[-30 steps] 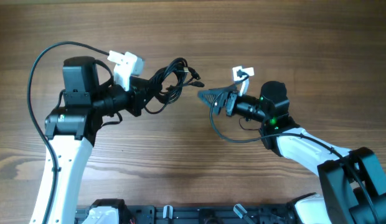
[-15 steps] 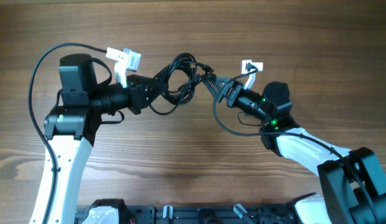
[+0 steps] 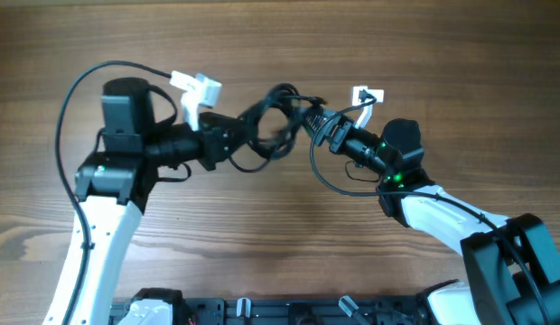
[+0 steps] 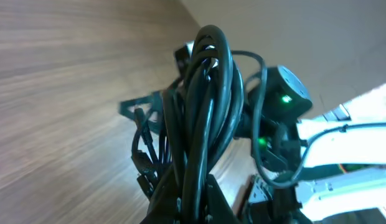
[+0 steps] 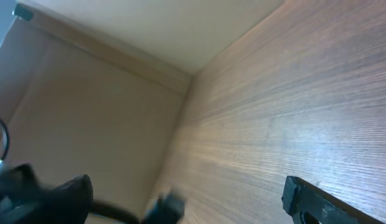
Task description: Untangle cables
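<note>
The cables form one tangled black bundle held up off the desk, between the two arms. The left gripper is clamped tight on the bundle's left end. The right gripper, its jaws spread wide, sits at the bundle's right edge; whether it touches the cables is unclear.

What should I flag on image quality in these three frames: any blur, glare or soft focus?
Overhead: evenly lit, table grain crisp, only the cables and left arm slightly smeared. Left wrist: table streaked with blur, the cables close to the lens and soft, pale background washed out at right. Right wrist: soft throughout, dark shapes at lower left unreadable; no glare.
</note>
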